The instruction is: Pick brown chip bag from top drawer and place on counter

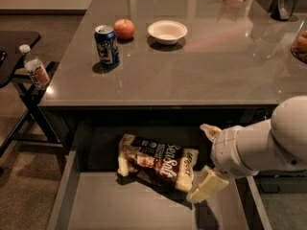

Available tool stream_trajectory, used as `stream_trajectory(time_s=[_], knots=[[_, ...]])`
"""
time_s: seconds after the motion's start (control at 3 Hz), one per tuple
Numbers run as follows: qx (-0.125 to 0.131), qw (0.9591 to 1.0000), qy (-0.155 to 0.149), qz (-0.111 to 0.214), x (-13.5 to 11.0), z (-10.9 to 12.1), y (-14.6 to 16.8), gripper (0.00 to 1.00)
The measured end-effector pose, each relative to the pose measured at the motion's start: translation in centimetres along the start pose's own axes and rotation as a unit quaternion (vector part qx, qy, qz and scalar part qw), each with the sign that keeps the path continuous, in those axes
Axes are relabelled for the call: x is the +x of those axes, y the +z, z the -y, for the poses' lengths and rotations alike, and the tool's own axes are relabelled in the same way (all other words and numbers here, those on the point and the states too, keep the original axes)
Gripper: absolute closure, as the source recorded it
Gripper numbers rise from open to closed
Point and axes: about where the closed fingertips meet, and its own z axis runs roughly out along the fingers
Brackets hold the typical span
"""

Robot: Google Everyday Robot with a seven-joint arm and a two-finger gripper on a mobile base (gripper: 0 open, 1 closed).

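Observation:
The brown chip bag [156,162] lies flat at the back of the open top drawer [120,206], its "Sea Salt" lettering facing up. My gripper [199,163] reaches in from the right on a white arm. Its cream fingers are spread apart, one fingertip [207,130] above and one [204,188] below, right at the bag's right cream end. It holds nothing. The glossy grey-brown counter [216,66] spans the view above the drawer.
On the counter stand a blue soda can [107,44], a red apple [124,28] and a white bowl [167,31]. Dark items [285,4] sit at the far right corner. A water bottle [36,71] stands by the black side table [14,40] at left.

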Motion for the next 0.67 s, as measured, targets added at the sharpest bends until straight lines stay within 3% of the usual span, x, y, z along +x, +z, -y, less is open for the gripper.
stream_trajectory(time_s=[0.33,0.67], knots=[[0.035,0.9994,0.0,0.006,1.61,1.71,3.19,0.0],[0.036,0.9994,0.0,0.006,1.51,1.63,3.1,0.0]])
